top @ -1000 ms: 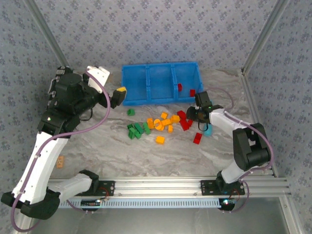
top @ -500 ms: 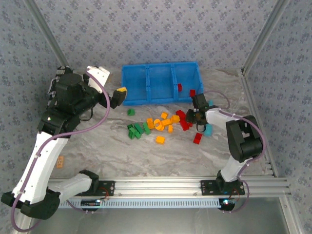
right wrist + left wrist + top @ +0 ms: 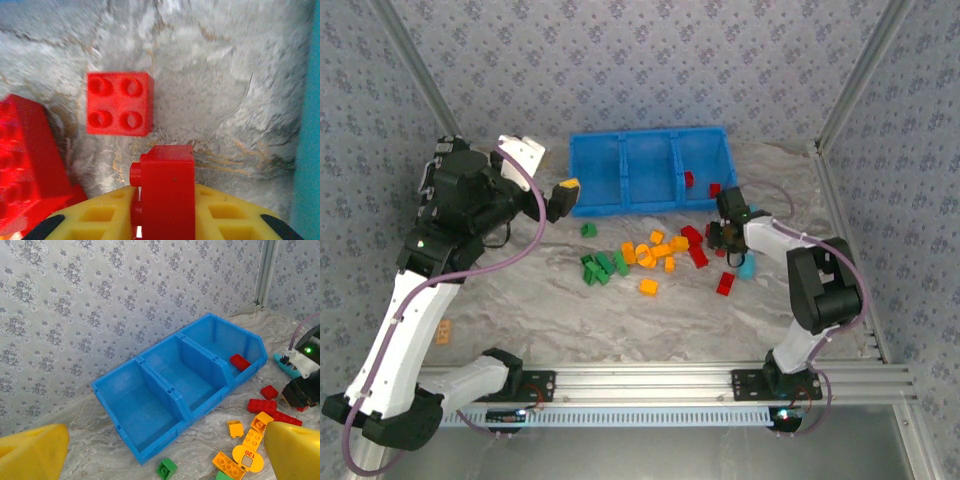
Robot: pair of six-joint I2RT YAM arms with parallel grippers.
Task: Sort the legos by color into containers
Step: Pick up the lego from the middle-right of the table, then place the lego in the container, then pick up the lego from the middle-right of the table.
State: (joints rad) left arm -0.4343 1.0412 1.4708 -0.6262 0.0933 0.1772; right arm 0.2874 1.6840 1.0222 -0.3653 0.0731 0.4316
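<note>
There is one blue bin [image 3: 650, 202] with three compartments [image 3: 595, 175], plus roughly seven orange bricks [image 3: 648, 287], seven red bricks [image 3: 725, 283] and six green bricks [image 3: 588, 229].

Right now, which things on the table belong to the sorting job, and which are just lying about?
Job:
bin
red bricks, two already in the bin's right compartment
held brick, clamped in the right gripper
orange bricks
green bricks

Lying about:
teal piece
orange tag near the left arm
</note>
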